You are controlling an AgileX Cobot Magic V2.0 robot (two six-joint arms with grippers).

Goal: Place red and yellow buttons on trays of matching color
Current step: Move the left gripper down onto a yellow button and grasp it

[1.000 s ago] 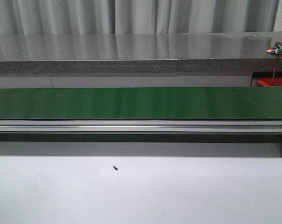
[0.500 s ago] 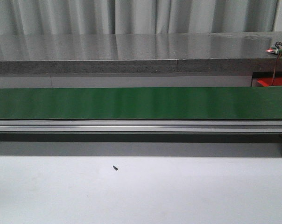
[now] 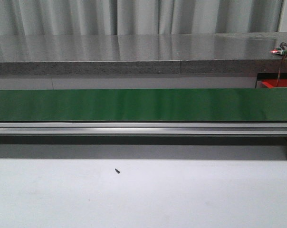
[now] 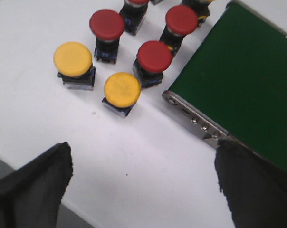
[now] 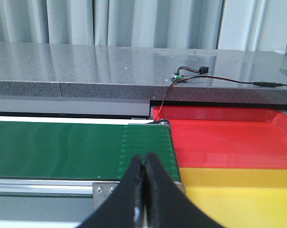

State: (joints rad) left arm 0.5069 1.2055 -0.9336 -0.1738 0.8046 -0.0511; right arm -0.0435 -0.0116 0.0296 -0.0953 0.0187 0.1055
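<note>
In the left wrist view several buttons stand on the white table beside the end of the green belt (image 4: 238, 85): a yellow button (image 4: 121, 90) nearest, another yellow button (image 4: 73, 60), and red buttons (image 4: 154, 56) (image 4: 107, 24) (image 4: 181, 20). My left gripper (image 4: 142, 178) is open and empty, hanging above bare table short of the buttons. My right gripper (image 5: 144, 164) is shut and empty, over the belt's end (image 5: 148, 142) next to the red tray (image 5: 229, 142) and the yellow tray (image 5: 243, 194). No gripper shows in the front view.
The green conveyor belt (image 3: 143, 104) runs across the front view on an aluminium rail (image 3: 143, 128). A grey stone counter (image 3: 134, 52) lies behind it. A small black screw (image 3: 117, 170) lies on the white table. Wires and a small board (image 5: 181, 76) sit on the counter.
</note>
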